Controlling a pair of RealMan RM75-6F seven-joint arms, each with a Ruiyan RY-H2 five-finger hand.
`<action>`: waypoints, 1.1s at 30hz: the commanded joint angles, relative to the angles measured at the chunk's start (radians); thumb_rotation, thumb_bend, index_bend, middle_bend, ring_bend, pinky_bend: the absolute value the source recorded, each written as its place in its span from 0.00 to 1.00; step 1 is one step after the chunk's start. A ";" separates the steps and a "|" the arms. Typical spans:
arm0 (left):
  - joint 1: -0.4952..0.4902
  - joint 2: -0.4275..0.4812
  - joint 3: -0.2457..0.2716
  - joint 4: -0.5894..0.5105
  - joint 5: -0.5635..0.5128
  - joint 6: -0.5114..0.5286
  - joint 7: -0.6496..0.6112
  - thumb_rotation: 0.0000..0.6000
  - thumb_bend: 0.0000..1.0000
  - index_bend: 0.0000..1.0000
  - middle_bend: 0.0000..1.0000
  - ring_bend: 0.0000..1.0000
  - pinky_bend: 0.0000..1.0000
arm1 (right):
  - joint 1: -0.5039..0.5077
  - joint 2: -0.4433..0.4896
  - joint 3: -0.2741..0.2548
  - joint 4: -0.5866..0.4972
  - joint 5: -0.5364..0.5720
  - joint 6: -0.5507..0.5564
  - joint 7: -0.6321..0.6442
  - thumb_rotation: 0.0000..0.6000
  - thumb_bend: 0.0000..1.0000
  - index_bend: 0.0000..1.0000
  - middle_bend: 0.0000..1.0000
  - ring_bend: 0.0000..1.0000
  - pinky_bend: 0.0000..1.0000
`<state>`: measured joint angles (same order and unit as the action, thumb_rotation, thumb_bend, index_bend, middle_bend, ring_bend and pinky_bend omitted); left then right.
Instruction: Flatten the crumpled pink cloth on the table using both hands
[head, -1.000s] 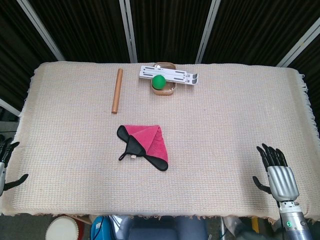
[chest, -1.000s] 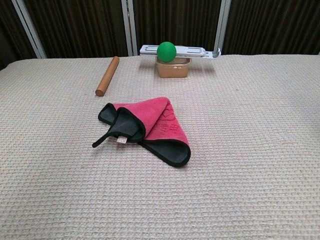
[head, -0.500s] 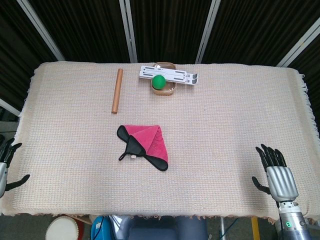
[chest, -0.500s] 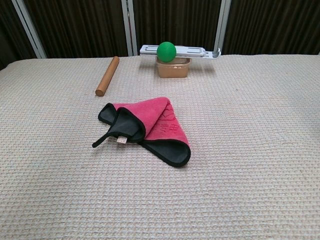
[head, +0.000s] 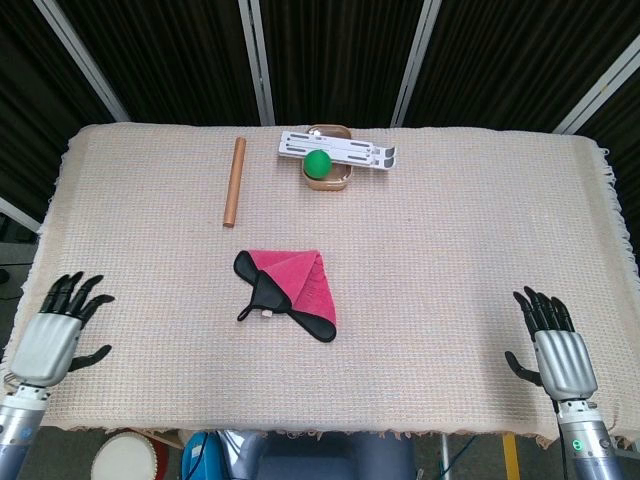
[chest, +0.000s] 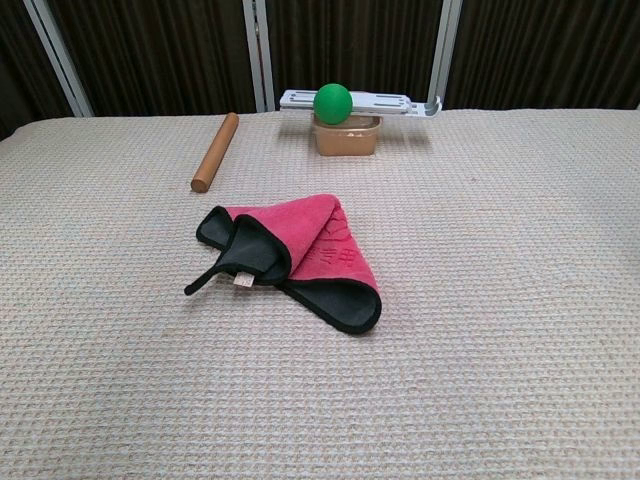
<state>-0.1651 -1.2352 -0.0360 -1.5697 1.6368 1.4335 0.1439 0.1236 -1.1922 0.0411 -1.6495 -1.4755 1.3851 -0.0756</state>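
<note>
The pink cloth (head: 291, 288) lies crumpled and folded near the middle of the bench (head: 450, 240), while the left hand (head: 55, 330) at eight o'clock and the right hand (head: 556, 350) at four o'clock sit well apart from it, fingers spread, holding nothing.

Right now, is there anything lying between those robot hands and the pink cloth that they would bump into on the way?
Nothing visible. Only bare table covering lies between the left robot hand, the right robot hand and the pink cloth. The wooden rod and green ball sit beyond the cloth, at the far side.
</note>
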 joint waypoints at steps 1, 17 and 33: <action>-0.054 -0.067 -0.008 0.002 0.023 -0.053 0.049 1.00 0.12 0.31 0.12 0.00 0.00 | 0.001 0.000 0.001 -0.001 0.000 0.000 0.002 1.00 0.30 0.00 0.00 0.00 0.00; -0.151 -0.430 -0.069 0.150 -0.078 -0.154 0.236 1.00 0.18 0.26 0.13 0.00 0.00 | 0.005 0.012 0.004 -0.003 0.015 -0.019 0.053 1.00 0.30 0.00 0.00 0.00 0.00; -0.231 -0.639 -0.101 0.300 -0.092 -0.163 0.243 1.00 0.31 0.25 0.13 0.00 0.00 | 0.011 0.028 0.014 0.004 0.036 -0.037 0.102 1.00 0.30 0.00 0.00 0.00 0.00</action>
<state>-0.3883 -1.8640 -0.1360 -1.2803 1.5416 1.2703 0.3840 0.1348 -1.1645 0.0556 -1.6458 -1.4397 1.3482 0.0264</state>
